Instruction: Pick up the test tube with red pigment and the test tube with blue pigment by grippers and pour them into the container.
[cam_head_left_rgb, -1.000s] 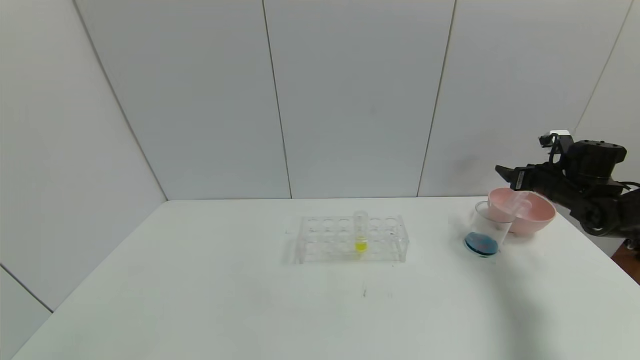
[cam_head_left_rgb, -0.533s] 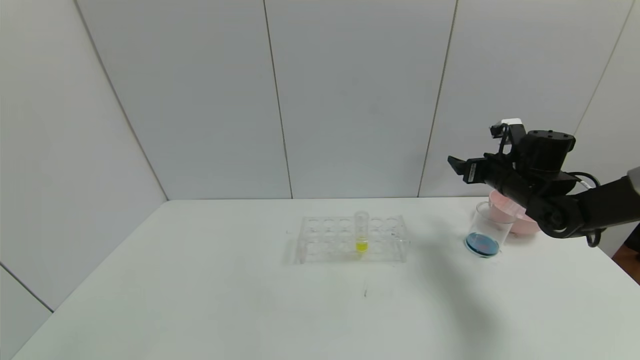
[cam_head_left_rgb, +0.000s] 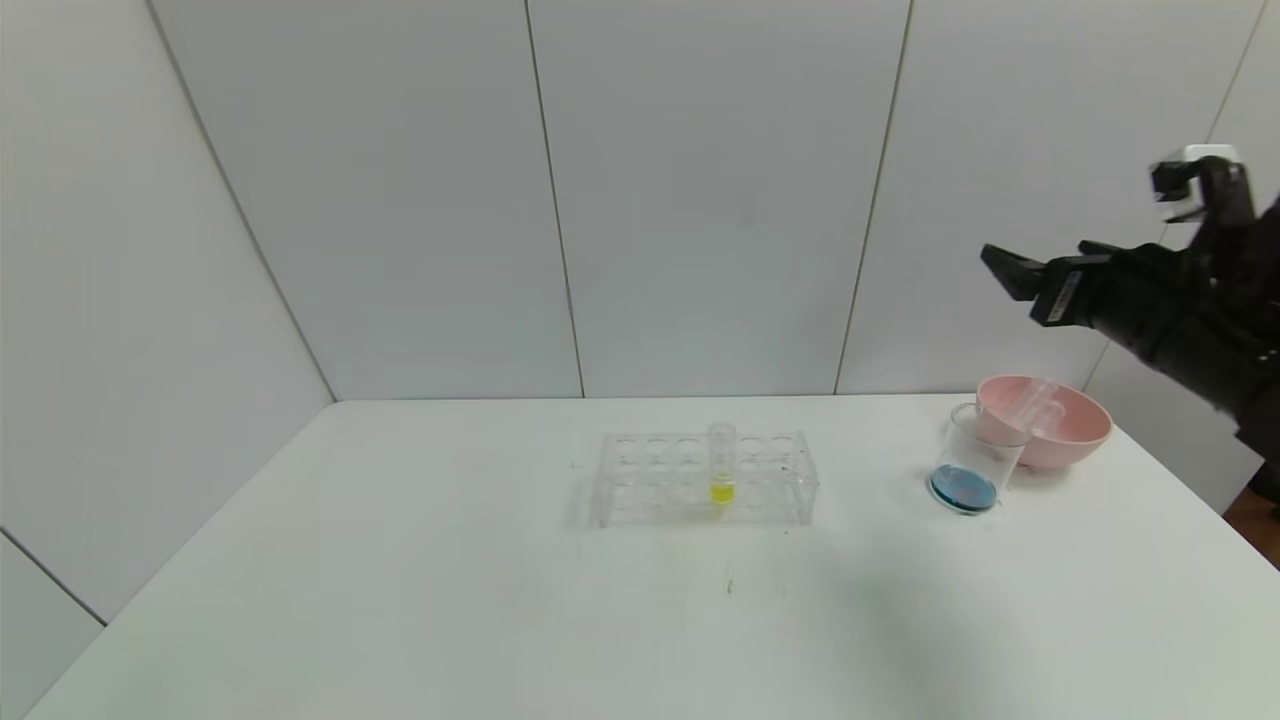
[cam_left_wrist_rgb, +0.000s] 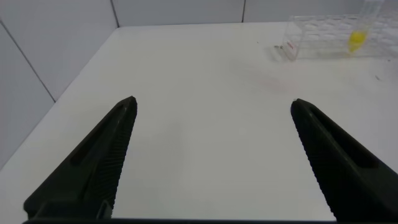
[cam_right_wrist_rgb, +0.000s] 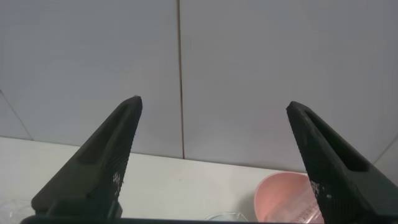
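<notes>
The container stands at the table's right and holds dark blue liquid at its bottom. No tube with red or blue liquid shows; an empty clear tube lies in the pink bowl behind the container. My right gripper is open and empty, high in the air above the container and bowl; in the right wrist view it faces the wall, with the bowl below. My left gripper is open and empty above the table's left part, out of the head view.
A clear many-holed rack stands mid-table with one tube of yellow liquid upright in it; it also shows in the left wrist view. Grey wall panels close the back and left. The table's right edge runs just past the bowl.
My right gripper has risen from beside the pink bowl to high above it, swinging left and then back right. The container, bowl and rack have not moved.
</notes>
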